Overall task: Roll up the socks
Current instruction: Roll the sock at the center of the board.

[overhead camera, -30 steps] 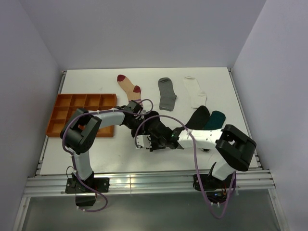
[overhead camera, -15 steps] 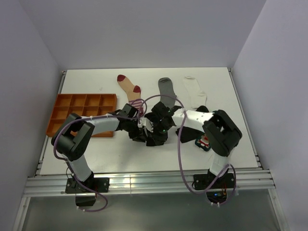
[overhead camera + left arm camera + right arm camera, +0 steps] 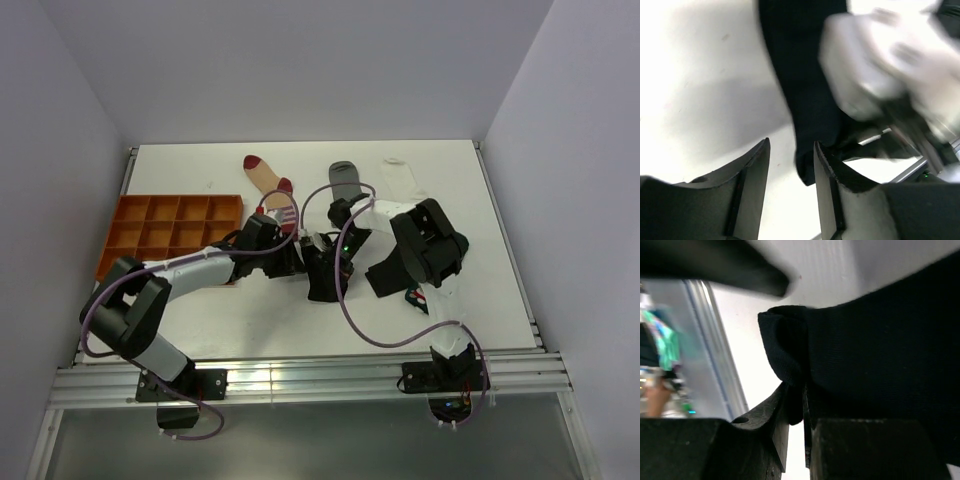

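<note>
1. The right gripper (image 3: 799, 400) is pinched almost closed on the folded edge of a black sock (image 3: 865, 350).
2. The left gripper (image 3: 791, 145) is partly open and grips nothing.
3. Seen from above, that sock lies mid-table. From it, the beige red-striped sock (image 3: 268, 182) lies at 11 o'clock, the grey sock (image 3: 345, 180) at 12 and the white sock (image 3: 400, 174) at 1.
</note>
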`<state>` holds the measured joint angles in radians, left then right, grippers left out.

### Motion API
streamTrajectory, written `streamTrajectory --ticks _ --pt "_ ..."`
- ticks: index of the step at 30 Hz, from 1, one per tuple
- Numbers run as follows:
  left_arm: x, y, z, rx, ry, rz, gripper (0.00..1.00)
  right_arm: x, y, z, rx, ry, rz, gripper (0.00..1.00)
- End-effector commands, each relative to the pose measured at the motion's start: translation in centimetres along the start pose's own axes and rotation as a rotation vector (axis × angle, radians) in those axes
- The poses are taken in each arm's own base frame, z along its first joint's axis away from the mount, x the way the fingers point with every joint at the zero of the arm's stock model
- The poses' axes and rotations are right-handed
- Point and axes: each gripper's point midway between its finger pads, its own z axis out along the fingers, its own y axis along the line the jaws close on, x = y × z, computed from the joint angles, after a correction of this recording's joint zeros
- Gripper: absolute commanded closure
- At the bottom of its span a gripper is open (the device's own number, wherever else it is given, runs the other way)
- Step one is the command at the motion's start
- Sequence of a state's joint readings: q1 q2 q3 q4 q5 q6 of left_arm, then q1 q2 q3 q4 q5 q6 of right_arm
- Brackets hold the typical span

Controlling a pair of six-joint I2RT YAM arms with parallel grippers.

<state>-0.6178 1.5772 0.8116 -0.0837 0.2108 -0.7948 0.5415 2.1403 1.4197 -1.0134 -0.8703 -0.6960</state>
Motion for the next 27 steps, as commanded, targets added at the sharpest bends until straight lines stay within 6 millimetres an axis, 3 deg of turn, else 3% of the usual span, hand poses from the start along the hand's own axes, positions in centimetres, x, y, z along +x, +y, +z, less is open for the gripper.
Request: streamTrajectory --ticks 1,6,14,27 --pt "-2.1 -2.5 -0.8 0.094 -0.144 0.141 0.53 0.5 0.5 -0.5 -0.049 0.019 0.092 0.94" --pt "-1.4 -4.2 -0.2 0.171 -0.164 0.259 0.55 0.5 -0.6 -0.4 -0.025 0.021 0.140 0.95" --pt "1.6 -7.6 0.6 0.294 -0.170 0.401 0.54 0.8 -1.4 -0.2 -0.023 0.038 0.220 0.95" --pt "5.9 -6.3 2.8 0.379 -0.051 0.422 0.54 1.0 -1.9 -0.6 -0.067 0.027 0.284 0.96"
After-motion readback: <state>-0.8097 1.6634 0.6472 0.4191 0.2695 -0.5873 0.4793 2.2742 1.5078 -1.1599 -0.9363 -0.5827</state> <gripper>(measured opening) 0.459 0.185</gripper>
